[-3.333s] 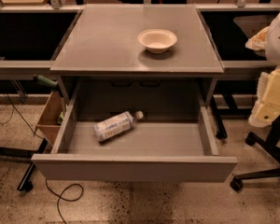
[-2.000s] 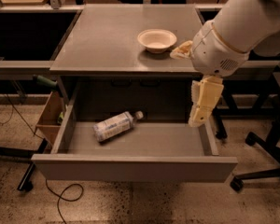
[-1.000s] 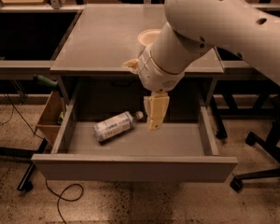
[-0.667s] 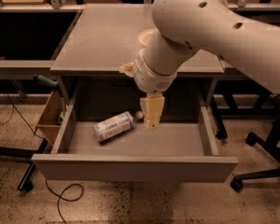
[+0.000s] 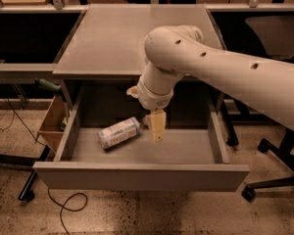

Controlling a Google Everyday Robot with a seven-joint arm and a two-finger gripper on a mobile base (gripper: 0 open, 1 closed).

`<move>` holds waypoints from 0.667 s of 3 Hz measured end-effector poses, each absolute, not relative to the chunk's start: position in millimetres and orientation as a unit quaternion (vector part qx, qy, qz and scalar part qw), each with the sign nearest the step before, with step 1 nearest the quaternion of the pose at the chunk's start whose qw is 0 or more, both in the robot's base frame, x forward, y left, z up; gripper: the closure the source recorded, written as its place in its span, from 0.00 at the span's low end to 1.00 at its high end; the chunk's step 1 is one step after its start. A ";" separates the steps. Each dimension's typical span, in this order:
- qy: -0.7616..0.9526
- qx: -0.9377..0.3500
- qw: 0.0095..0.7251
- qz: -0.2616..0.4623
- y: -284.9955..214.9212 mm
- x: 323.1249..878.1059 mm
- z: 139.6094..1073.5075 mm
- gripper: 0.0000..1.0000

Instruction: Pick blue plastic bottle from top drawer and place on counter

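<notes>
The blue plastic bottle (image 5: 118, 132) lies on its side at the left of the open top drawer (image 5: 142, 176), its cap end pointing right. My gripper (image 5: 156, 126) hangs down into the drawer from the big white arm (image 5: 220, 70), just right of the bottle's cap end and very close to it. I see nothing held in it. The counter (image 5: 122, 38) is the flat grey desktop behind and above the drawer. The arm crosses over its right part.
A cardboard box (image 5: 51, 124) stands left of the drawer, with a green object (image 5: 49, 85) above it. A grey side shelf (image 5: 19, 72) is at the left. A cable (image 5: 68, 204) lies on the floor. A chair base (image 5: 274, 180) is at the right.
The arm has swung in from the right, moved left across the desk and lowered into the drawer next to the bottle. It now covers the white bowl. The bottle has not moved.
</notes>
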State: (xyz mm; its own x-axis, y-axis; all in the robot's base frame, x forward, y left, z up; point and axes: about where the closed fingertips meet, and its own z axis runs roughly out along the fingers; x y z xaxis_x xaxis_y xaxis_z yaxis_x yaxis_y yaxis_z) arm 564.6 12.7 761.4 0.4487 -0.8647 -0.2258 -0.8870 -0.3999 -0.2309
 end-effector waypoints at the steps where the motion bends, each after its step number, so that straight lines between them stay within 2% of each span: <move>1: 0.528 -0.838 0.135 0.032 19.4 589.9 723.3 0.00; 2: 0.516 -0.849 0.109 0.030 42.4 604.6 699.5 0.00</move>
State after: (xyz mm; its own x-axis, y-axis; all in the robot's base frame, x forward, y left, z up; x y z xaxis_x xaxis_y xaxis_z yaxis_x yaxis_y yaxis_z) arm 604.6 42.4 699.5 0.4649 -0.8702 -0.1629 -0.8831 -0.4429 -0.1548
